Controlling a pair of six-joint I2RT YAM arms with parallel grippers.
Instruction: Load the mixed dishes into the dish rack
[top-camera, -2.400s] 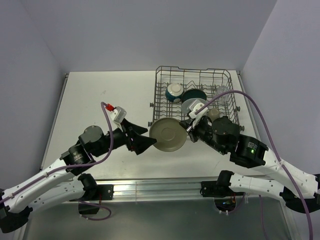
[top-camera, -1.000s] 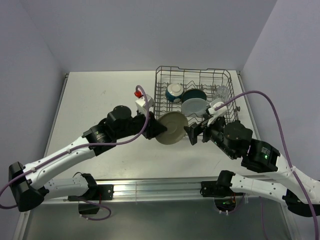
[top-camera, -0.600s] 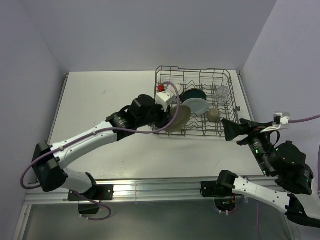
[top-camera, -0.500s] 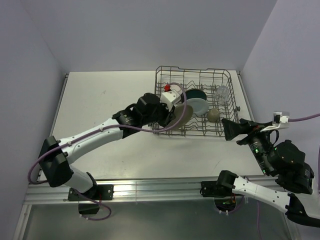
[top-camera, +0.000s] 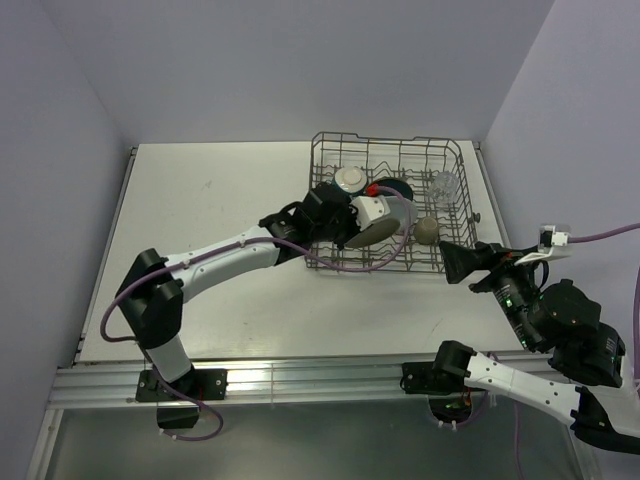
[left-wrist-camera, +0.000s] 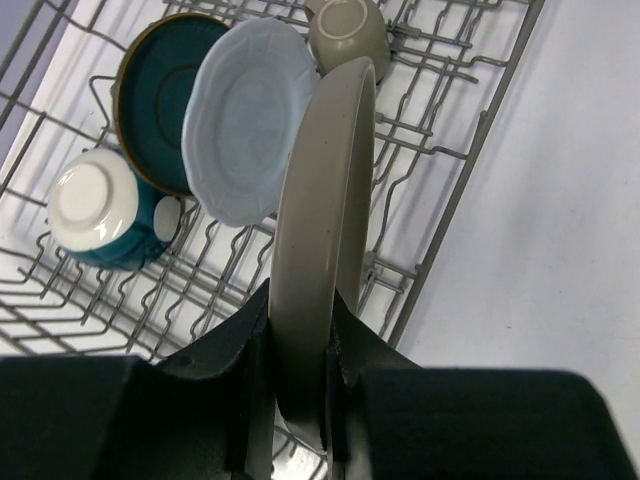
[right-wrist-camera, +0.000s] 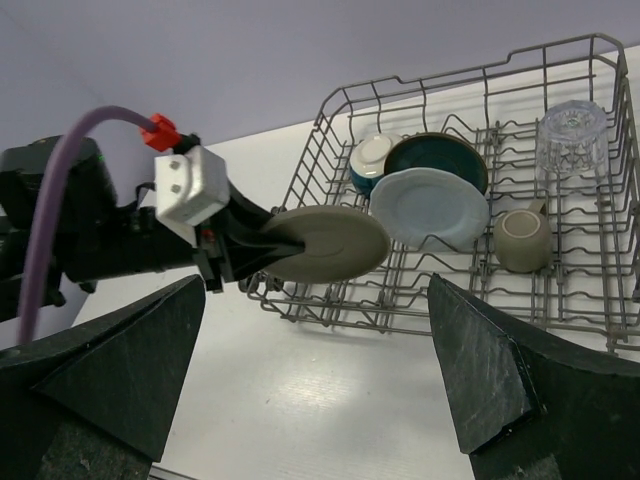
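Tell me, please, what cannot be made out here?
Left wrist: left gripper hides grey-beige plate at its lower rim; seating in dish rack unclear.
Top external: that gripper covers the left part of the pale blue plate.
Right wrist: pale blue plate hides most of the dark teal plate.

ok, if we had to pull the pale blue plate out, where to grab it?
Probably its upper rim, from above, a finger on each face. The pale blue plate stands on edge in the dish rack, overlapping the dark teal plate behind; the grey-beige plate in the left gripper crowds its front.
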